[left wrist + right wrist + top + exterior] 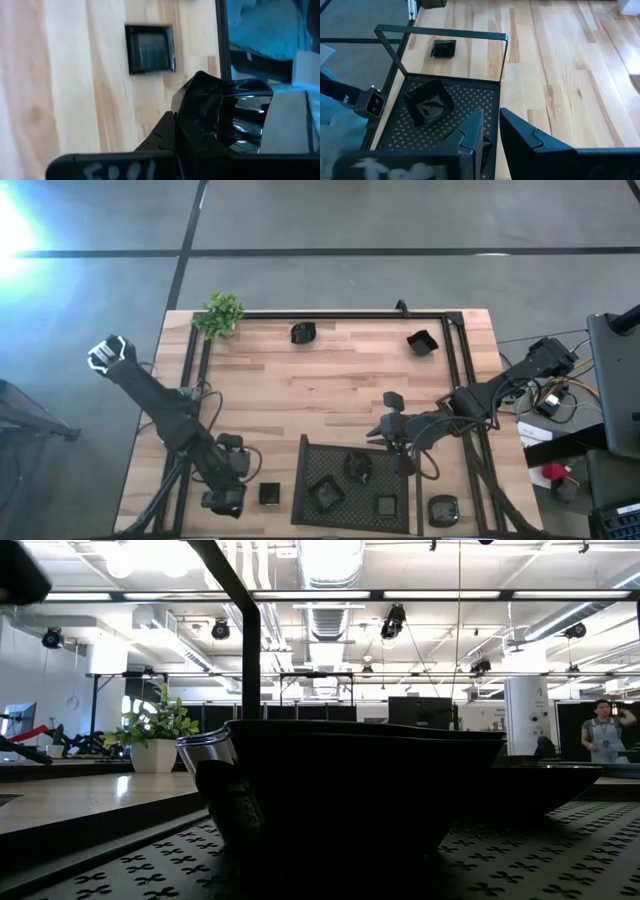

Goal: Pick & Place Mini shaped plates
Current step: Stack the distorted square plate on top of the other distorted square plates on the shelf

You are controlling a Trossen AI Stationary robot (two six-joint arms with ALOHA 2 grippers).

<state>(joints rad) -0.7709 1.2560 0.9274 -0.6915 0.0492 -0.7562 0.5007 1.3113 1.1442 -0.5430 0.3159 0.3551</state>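
Black dish by left gripper: we see the left gripper left of the mesh tray, closed on an angular plate; a square plate lies between gripper and tray.
Tray: three plates inside, one crumpled-looking.
Right gripper: above the tray's far edge, fingers slightly parted, holding nothing.
Writing: white marks on both wrists, unreadable to us.

My two arms are dark, jointed and matte. My left arm ends in a white-marked elbow cap; black cables loop beside it. My right arm trails coloured wires. My fingers are black, angular, notched.
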